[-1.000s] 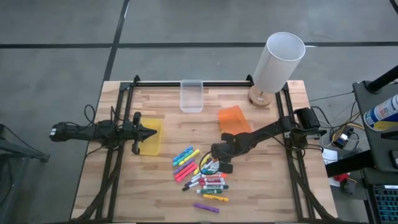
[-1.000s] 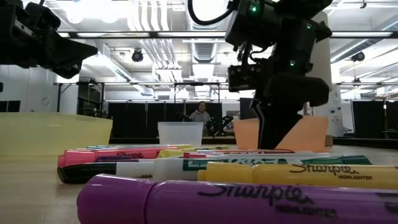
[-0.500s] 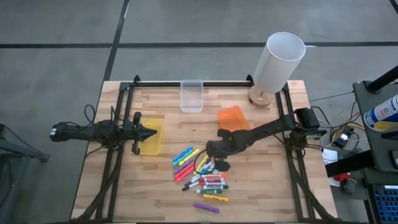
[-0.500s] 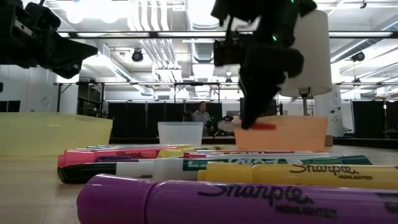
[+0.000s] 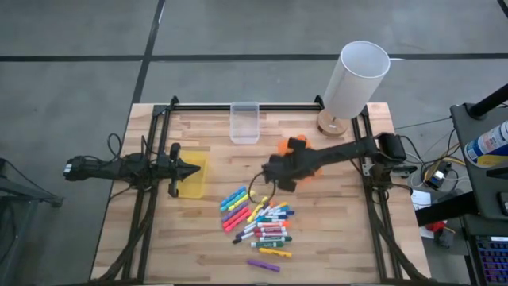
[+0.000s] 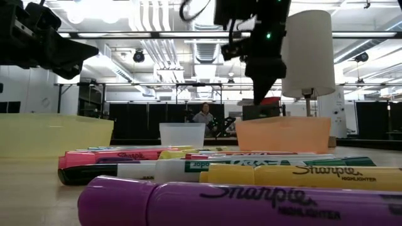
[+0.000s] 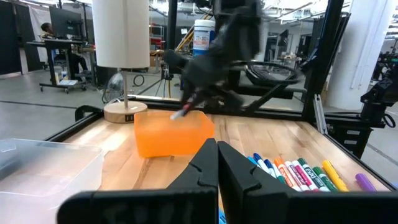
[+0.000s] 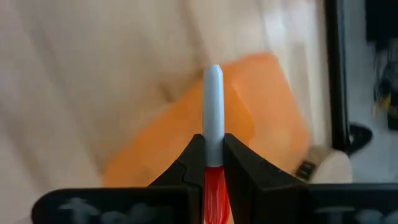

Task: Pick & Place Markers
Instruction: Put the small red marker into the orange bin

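Since the earlier frame, the right gripper [image 5: 279,165] has lifted away from the marker pile [image 5: 258,226] and moved up over the orange bin [image 6: 282,134], carrying a red-capped white marker [image 8: 213,124] with it. Its fingers [image 8: 238,168] are clamped on this marker, whose white barrel projects forward toward the orange bin. In the low view the right gripper [image 6: 262,94] hangs above the orange bin's rim, with the marker's red cap [image 6: 271,100] just above the bin. All remaining markers lie on the wooden table [image 5: 341,238], in front of the orange bin and to one side of it, well apart from it; a purple highlighter [image 5: 263,265] lies farthest from the bin. The left gripper [image 5: 193,168] waits over the yellow bin [image 5: 196,179], well apart from the orange bin, with its fingers [image 7: 205,165] pressed together and nothing between them.
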You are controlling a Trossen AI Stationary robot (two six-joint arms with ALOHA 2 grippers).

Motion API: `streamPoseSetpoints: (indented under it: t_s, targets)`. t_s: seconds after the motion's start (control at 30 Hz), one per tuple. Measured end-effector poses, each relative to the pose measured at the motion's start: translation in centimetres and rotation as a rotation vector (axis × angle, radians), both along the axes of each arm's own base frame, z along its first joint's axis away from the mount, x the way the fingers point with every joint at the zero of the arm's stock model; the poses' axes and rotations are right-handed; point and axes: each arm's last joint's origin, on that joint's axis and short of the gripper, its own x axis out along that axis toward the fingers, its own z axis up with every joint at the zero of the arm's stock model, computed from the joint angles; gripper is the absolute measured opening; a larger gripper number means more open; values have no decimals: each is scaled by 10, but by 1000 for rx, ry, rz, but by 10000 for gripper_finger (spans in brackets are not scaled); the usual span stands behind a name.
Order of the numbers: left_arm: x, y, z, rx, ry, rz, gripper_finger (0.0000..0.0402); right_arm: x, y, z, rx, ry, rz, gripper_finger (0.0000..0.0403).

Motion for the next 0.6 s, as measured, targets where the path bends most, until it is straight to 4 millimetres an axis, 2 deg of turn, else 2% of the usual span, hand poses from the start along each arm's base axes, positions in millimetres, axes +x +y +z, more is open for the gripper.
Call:
streamPoseSetpoints:
  t_s: [0.3,0.6]
  targets:
    - [0,0,0,0,0,0,0,-12,-52,-16,129,53,-153,29]
    - [0,0,0,0,0,0,0,-23,-79,-44,212,26,-213,41]
